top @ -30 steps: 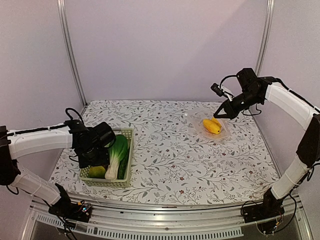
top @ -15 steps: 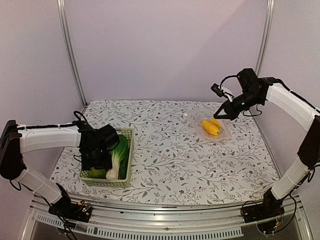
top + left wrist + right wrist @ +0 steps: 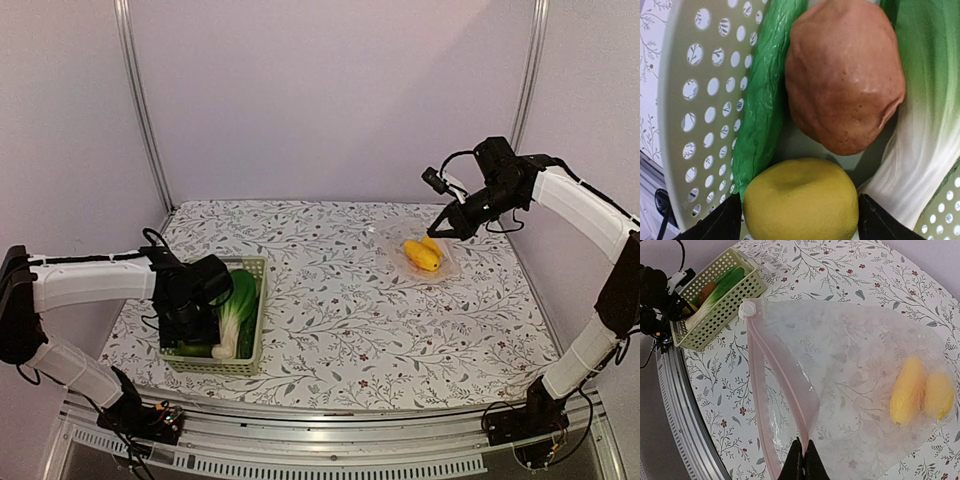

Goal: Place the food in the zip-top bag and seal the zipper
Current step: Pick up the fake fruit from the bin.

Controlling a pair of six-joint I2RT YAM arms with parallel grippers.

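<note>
Since half a second ago my left arm has pulled back toward the desk's left edge and settled lower over the pale green slotted plastic basket (image 3: 256, 268), while my right arm has held its place. That basket sits by the near left corner of the floral-patterned desk (image 3: 340, 310).

On the left wrist view the left gripper (image 3: 799, 221) has its jaws spread, one finger on each side of the round green-yellow toy fruit (image 3: 800, 197) lying at the bottom of the basket. Just beyond the fruit lies the brown lumpy round piece (image 3: 842, 75). The long green toy cucumber (image 3: 762, 100) runs along the perforated wall, and the green-and-white toy bok choy (image 3: 930, 125) lies along the other side, touching the brown piece.

Over by the far right of the desk lies the large clear crinkly plastic zip-top bag (image 3: 850, 360). The right gripper (image 3: 803, 460) has its jaws pressed together, pinching the upper lip of the mouth and holding it lifted off the lower layer, so the mouth gapes. The thin pinkish-white zipper strip (image 3: 754, 370) runs along that mouth edge, with its white slider tab (image 3: 746, 308) at the end nearest the basket. Two yellow toy pieces (image 3: 910, 390) rest side by side, touching, deep inside the bag at the end away from the mouth.
</note>
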